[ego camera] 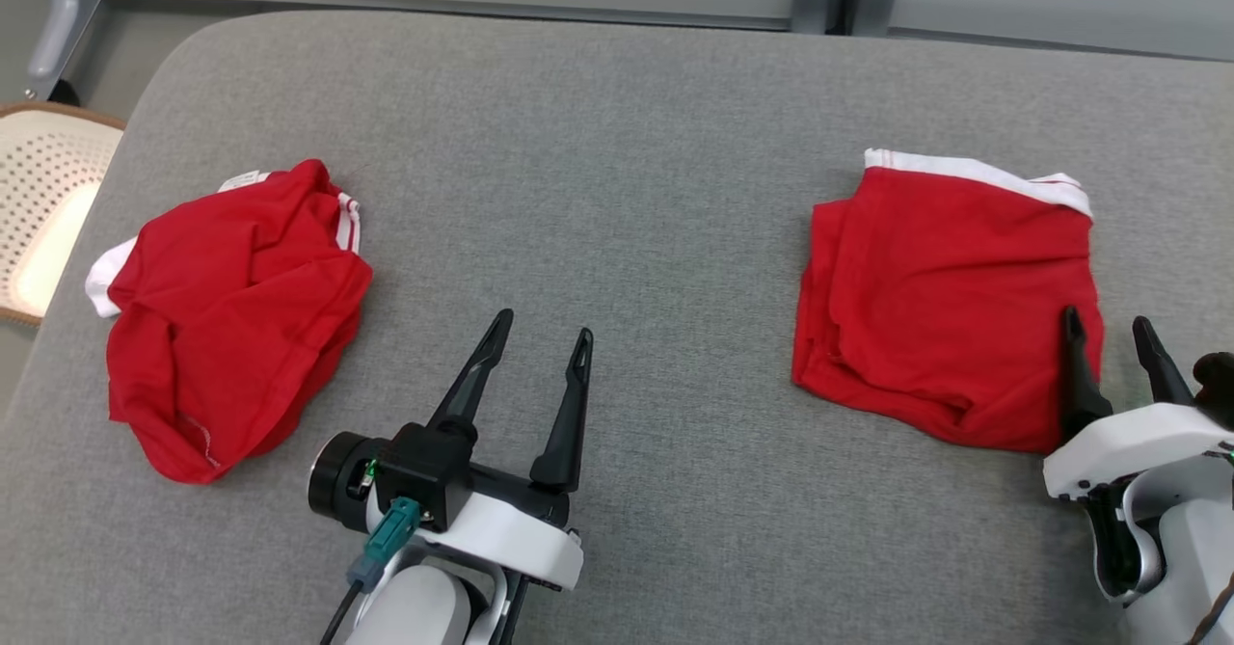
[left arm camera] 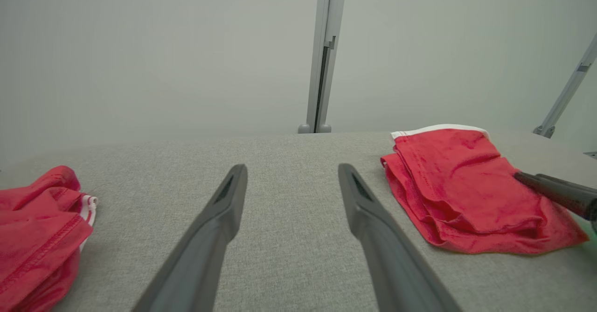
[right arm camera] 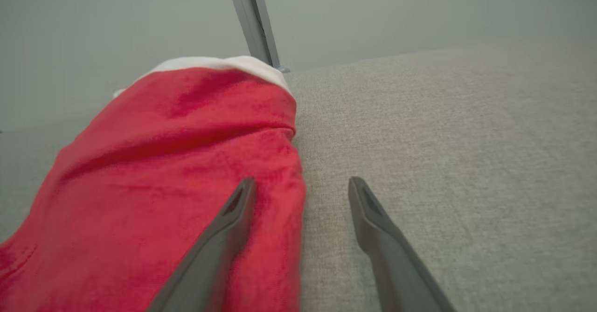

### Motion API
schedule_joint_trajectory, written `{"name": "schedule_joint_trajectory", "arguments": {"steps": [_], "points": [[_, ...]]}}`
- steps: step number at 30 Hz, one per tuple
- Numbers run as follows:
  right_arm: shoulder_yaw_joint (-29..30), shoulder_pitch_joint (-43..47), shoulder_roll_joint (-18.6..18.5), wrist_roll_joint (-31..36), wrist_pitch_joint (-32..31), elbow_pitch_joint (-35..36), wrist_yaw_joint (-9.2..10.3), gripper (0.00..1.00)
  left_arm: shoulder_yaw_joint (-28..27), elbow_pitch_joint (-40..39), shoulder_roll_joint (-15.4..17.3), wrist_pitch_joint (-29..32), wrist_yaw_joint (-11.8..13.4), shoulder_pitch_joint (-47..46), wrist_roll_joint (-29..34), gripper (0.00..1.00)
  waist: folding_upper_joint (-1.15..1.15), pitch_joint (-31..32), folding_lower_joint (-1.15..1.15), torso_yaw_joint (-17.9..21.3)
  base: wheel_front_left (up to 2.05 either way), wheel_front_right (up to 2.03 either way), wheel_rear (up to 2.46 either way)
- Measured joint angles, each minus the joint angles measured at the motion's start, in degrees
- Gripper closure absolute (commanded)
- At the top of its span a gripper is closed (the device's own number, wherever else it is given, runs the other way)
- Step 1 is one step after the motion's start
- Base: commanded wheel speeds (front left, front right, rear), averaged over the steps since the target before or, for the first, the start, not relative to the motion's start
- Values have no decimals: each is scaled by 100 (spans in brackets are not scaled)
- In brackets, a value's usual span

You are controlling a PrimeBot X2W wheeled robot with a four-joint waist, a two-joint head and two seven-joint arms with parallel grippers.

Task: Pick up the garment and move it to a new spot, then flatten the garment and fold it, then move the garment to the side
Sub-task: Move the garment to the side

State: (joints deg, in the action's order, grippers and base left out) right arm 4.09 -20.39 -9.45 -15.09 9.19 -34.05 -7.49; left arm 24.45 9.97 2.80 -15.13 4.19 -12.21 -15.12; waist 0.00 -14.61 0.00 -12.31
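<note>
On the grey desk point(ego camera: 617, 95) we see two red garments, well apart, with bare desk between them. The crumpled garment point(ego camera: 231, 308) lies in a heap on our left side. The folded garment point(ego camera: 945, 288) lies neat on our right side, its white band at the far edge.

Our left tool point(ego camera: 543, 325) hangs over the bare middle, its two fingers spread wide, holding nothing. Our right tool point(ego camera: 1107, 317) is spread wide too, one finger over the near corner of the folded garment and the other over the desk just beside it. It pinches nothing.

We think the folded one still has to go to the side, so it comes next. After that, we should bring the left tool low to the heap, pinch a thick edge like its white band, and lift slowly so it hangs open. The right tool should first close on the neat one's edge and draw it to the side.
</note>
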Motion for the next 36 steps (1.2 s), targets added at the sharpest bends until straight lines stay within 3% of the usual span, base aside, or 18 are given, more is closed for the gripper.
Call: {"name": "schedule_joint_trajectory", "arguments": {"steps": [4, 5, 7, 14, 22, 31, 36], "points": [[-8, -231, -24, -90, -166, -380, 0, 0, 82, -8, 0, 0, 1, -29, -11, 0, 0, -106, 0, -137, 0, 0, 0], [-11, -276, -42, -91, -186, -455, 0, 21, 91, -7, 1, 0, 1, -34, -15, 0, 0, -125, 0, -166, 0, 0, 0], [-29, -365, -96, -78, -220, -597, 0, 98, 100, -11, 0, 0, 24, -42, -59, 0, 0, -152, 0, -209, 0, 0, 0], [-294, -559, -250, 145, 87, -787, -1, 100, 81, 4, -2, 0, 38, -41, -60, 0, 0, -146, 0, -145, 0, 0, 0], [-783, -784, -668, 734, 397, -719, -1, 100, -134, 69, 0, -1, -19, -6, 91, 0, 0, -69, 0, 316, 0, 0, 0], [-1866, -1249, -1671, 770, 436, -499, -2, 100, -347, -13, -2, -1, -164, -272, 326, 0, 0, -318, 0, 1115, 0, 0, 0], [-2356, -1700, -2536, 645, 459, -634, -3, 100, -409, 58, -4, 0, -316, -543, 569, 0, 0, -764, 0, 1454, 0, 0, 0]]}}
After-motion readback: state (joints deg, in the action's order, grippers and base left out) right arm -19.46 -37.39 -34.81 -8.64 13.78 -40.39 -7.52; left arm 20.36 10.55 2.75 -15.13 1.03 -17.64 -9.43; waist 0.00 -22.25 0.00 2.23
